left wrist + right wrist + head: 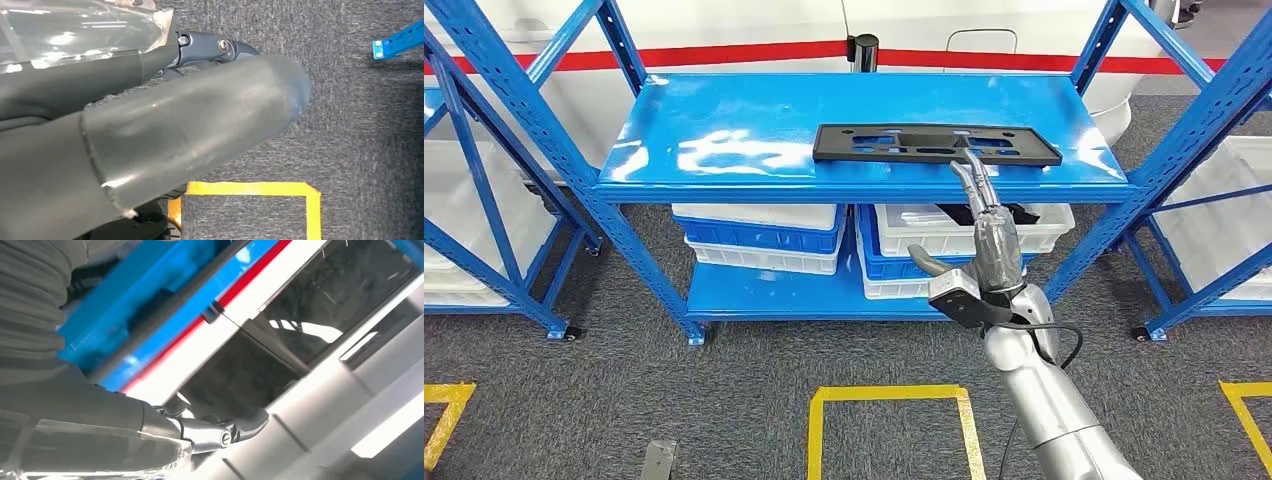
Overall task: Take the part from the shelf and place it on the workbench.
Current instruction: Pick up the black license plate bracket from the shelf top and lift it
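Note:
The part [904, 143] is a long flat black panel with cut-outs, lying on the top board of the blue shelf [744, 120], towards its right front. My right hand [994, 245] is raised in front of the shelf. Its fingers [972, 180] stretch up to the part's front edge, its thumb stands off to the side, and it holds nothing. In the right wrist view the right hand [100, 415] has its fingers [240, 425] extended, with the blue shelf [150, 305] blurred behind them. My left hand [190, 125] hangs over the grey carpet with nothing in it.
White and blue bins [759, 235] are stacked on the lower shelf board, and a second stack [944, 245] stands behind my right hand. More blue racks stand at both sides. Yellow floor markings [889, 400] lie on the carpet in front of the shelf.

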{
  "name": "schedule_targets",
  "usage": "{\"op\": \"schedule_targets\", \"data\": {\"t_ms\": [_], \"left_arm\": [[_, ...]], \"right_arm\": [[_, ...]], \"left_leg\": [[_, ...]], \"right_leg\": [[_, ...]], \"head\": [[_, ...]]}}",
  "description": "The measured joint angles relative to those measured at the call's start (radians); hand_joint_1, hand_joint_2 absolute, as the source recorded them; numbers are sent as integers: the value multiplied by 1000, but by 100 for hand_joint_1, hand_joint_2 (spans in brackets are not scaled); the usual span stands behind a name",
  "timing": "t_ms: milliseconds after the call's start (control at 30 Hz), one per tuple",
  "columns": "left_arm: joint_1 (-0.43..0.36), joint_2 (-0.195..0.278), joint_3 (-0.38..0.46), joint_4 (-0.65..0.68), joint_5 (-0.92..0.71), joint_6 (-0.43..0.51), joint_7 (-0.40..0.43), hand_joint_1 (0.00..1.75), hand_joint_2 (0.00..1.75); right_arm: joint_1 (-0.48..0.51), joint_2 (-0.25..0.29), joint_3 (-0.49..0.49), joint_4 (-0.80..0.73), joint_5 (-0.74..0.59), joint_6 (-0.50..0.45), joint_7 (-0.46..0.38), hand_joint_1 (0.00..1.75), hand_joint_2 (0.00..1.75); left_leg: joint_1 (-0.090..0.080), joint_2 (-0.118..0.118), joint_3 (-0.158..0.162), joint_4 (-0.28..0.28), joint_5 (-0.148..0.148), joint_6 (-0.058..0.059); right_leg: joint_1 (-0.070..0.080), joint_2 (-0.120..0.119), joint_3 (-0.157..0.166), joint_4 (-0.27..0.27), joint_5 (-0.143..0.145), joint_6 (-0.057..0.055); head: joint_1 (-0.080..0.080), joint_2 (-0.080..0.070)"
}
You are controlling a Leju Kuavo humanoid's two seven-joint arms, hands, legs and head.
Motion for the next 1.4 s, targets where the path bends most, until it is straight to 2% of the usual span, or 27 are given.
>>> {"op": "schedule_targets", "data": {"t_ms": [67, 167, 300, 500, 767, 867, 967, 1100, 1167, 1200, 1300, 1333, 1367, 1400], "left_arm": [[2, 0, 0, 0, -2, -3, 0, 0, 0], [4, 1, 2, 2, -9, -15, 2, 0, 0], [3, 2, 2, 2, -24, -32, 9, 0, 0], [-1, 2, 2, 2, -39, -30, 29, 0, 0], [-3, 2, 3, 3, -30, -27, 45, 0, 0], [-3, 2, 6, 3, -27, -34, 56, 0, 0], [-3, 4, 7, 4, -22, -56, 57, 0, 0], [-5, 8, 7, 4, -25, -65, 57, 0, 0], [-7, 9, 8, 4, -28, -64, 59, 0, 0], [-8, 10, 8, 4, -30, -64, 61, 0, 0], [-11, 10, 8, 4, -37, -65, 64, 0, 0], [-11, 9, 8, 4, -38, -65, 65, 0, 0], [-11, 8, 8, 4, -39, -65, 66, 0, 0], [-10, 8, 8, 4, -39, -65, 66, 0, 0]], "right_arm": [[-11, -2, 24, 0, 59, 4, 32, 0, 175], [-63, -7, 104, 16, 198, 47, 129, 0, 175], [-156, -5, 206, 102, 254, 113, 209, 0, 175], [-248, 11, 288, 278, 263, 142, 258, 0, 175], [-331, 69, 323, 489, 275, 142, 305, 0, 175], [-351, 80, 328, 531, 275, 142, 308, 0, 175], [-365, 87, 332, 556, 275, 141, 310, 0, 175], [-382, 92, 333, 570, 280, 139, 317, 0, 175], [-389, 92, 333, 573, 283, 138, 320, 0, 175], [-393, 91, 333, 574, 285, 138, 320, 0, 175], [-397, 90, 333, 575, 287, 139, 321, 0, 175], [-397, 89, 333, 575, 288, 140, 322, 0, 175], [-397, 88, 333, 575, 287, 140, 322, 0, 175], [-397, 86, 333, 575, 287, 141, 322, 0, 175]], "left_leg": [[0, 0, 0, 0, 0, 0], [0, 1, 0, 0, 0, 0], [0, -1, 0, 0, 1, -1], [0, -1, -1, 0, 2, -1], [0, -1, -1, 0, 2, -1], [0, -1, -1, 0, 2, -1], [-3, -1, -3, 5, 0, 1], [-2, -2, -7, 4, -2, 9], [3, -2, 0, -5, 1, 19], [6, -1, 4, -9, 3, 23], [10, 0, 5, -10, 4, 25], [10, -2, 6, -10, 3, 24], [12, -3, 8, -9, 1, 21], [15, -6, 11, -8, -2, 16]], "right_leg": [[0, 0, 0, 0, 0, 0], [0, 0, -1, 0, 0, 0], [0, -1, 0, 0, 0, 0], [0, -1, 0, 1, 0, 0], [0, -1, -1, 1, 0, 0], [0, -1, -1, 1, 0, 0], [-6, -1, -2, -1, 2, 3], [-12, -1, -2, 8, 10, 12], [-11, 0, -20, 44, -1, 14], [-11, 0, -43, 84, -18, 12], [-12, 1, -157, 278, -86, 7], [-13, 1, -184, 315, -93, 11], [-15, 1, -194, 314, -82, 19], [-18, 1, -185, 273, -54, 30]], "head": [[0, 0], [0, 0], [0, 0], [0, 0], [0, 0], [0, 0], [0, 0], [0, 0], [0, 0], [1, 0], [3, 0], [3, 0], [3, 0], [3, 0]]}}
